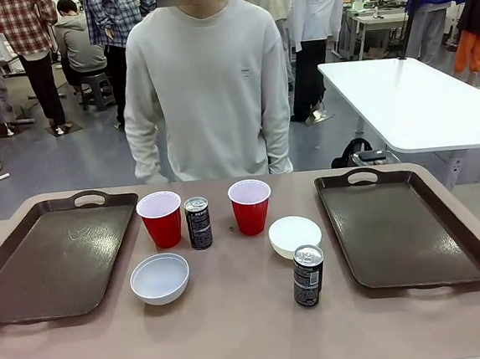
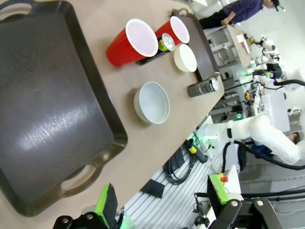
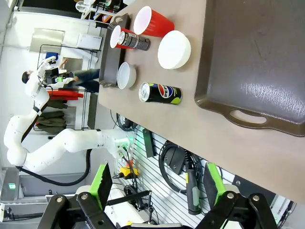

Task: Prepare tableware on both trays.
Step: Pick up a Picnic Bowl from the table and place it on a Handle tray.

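The cans point(image 1: 198, 223) stand upright; the trays point(image 1: 413, 231) lie lengthwise toward the person point(image 1: 207, 90), the left one cut off. The left pincer point(image 2: 163, 196) and right pincer point(image 3: 157, 180) are spread apart, empty.

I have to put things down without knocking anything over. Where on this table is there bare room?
Both trays lie bare: left tray, right tray. The strip of table in front of the near bowl and near can is free. Crowded between the trays: two red cups, far can, far bowl.
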`<state>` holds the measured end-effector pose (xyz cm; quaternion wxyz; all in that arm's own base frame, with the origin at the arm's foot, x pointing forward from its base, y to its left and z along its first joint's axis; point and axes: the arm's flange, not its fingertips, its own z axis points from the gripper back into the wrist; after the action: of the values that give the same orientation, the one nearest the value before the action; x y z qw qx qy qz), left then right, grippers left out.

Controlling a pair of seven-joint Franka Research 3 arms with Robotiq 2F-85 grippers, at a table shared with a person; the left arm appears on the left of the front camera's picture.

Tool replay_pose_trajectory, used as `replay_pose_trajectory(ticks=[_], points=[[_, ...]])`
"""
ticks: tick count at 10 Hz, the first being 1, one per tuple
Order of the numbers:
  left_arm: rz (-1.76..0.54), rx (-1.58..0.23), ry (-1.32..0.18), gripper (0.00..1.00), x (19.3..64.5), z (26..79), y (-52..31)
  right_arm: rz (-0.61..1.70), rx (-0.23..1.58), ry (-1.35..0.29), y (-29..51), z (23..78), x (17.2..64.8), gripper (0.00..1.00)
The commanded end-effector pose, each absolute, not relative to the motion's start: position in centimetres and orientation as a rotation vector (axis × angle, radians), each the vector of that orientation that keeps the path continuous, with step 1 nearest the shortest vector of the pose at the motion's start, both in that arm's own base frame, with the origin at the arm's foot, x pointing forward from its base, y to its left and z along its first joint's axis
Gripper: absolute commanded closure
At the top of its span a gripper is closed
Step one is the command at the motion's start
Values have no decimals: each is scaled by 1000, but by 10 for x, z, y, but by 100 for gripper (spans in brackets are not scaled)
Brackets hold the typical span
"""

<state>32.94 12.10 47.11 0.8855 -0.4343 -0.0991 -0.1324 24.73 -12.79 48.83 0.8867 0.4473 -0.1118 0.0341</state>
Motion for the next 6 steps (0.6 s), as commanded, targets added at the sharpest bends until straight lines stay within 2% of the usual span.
replay_pose_trajectory(ticks=[1,6], points=[[-288,-914,-213,0,331,472,126,87,959,-250,-128,486,248,0],[-288,-914,-213,0,331,472,126,71,930,-232,-128,488,247,0]])
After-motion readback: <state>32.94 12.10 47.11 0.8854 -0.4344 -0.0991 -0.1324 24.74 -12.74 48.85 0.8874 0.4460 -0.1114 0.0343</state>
